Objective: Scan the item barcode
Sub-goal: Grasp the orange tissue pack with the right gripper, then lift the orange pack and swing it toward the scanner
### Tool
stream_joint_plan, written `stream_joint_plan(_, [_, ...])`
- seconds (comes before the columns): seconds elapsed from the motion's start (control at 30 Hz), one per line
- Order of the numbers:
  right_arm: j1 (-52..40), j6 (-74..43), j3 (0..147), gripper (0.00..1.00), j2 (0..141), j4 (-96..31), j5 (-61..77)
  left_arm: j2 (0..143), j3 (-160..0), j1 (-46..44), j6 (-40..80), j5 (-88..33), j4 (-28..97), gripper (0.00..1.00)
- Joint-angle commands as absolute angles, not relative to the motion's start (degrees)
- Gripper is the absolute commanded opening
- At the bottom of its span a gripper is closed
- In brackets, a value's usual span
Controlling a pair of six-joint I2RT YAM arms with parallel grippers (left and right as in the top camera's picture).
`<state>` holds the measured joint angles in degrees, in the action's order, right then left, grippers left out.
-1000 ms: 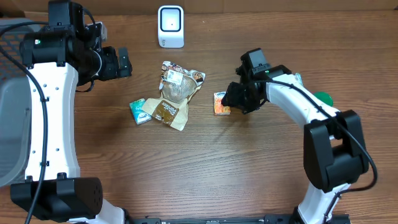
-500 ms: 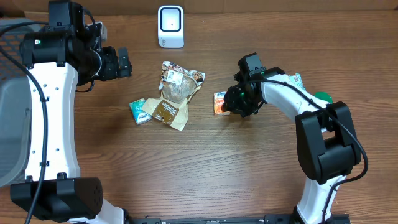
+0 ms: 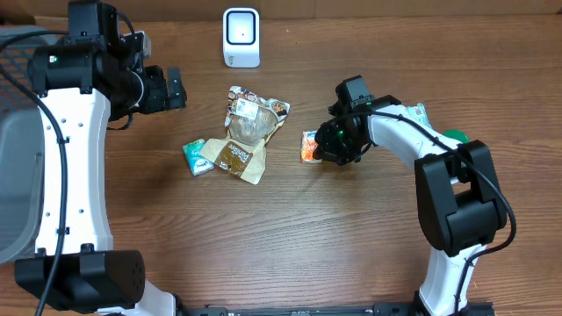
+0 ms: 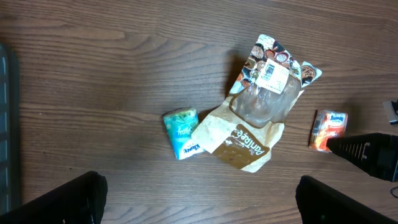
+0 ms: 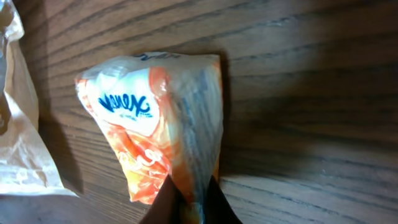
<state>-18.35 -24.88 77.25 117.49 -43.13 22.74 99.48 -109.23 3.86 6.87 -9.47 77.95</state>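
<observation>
Right end effector point(image 3: 323, 150), closing over the past second, now pinches the orange tissue packet point(image 3: 308, 146) lying on the tabletop point(image 3: 307, 237) beside the snack bags point(image 3: 248, 130); left end effector point(image 3: 174, 88) gapes apart.

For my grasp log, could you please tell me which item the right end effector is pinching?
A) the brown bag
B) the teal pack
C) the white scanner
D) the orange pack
D: the right wrist view shows the right end effector closed on the wrapper edge of the orange pack.
</observation>
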Motion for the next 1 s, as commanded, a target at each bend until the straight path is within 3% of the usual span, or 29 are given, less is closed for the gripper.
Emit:
stream_joint_plan(0.0, [-18.6,-25.5,76.9,0.04,119.4,-43.7,21.9,99.0,-110.4,3.6,6.4,-10.1,77.7,1.00])
stream_joint_plan(0.3, [-17.0,-21.5,76.9,0.04,114.3,-44.2,31.4,99.0,-110.4,3.6,6.4,-10.1,77.7,1.00])
stream_joint_plan(0.6, [-12.4,-14.1,76.9,0.04,103.6,-43.8,56.8,99.0,-110.4,3.6,6.4,-10.1,77.7,1.00])
stream_joint_plan(0.97, [-8.4,-6.9,76.9,0.04,100.3,-43.8,84.2,99.0,-110.4,3.6,6.4,-10.1,77.8,1.00])
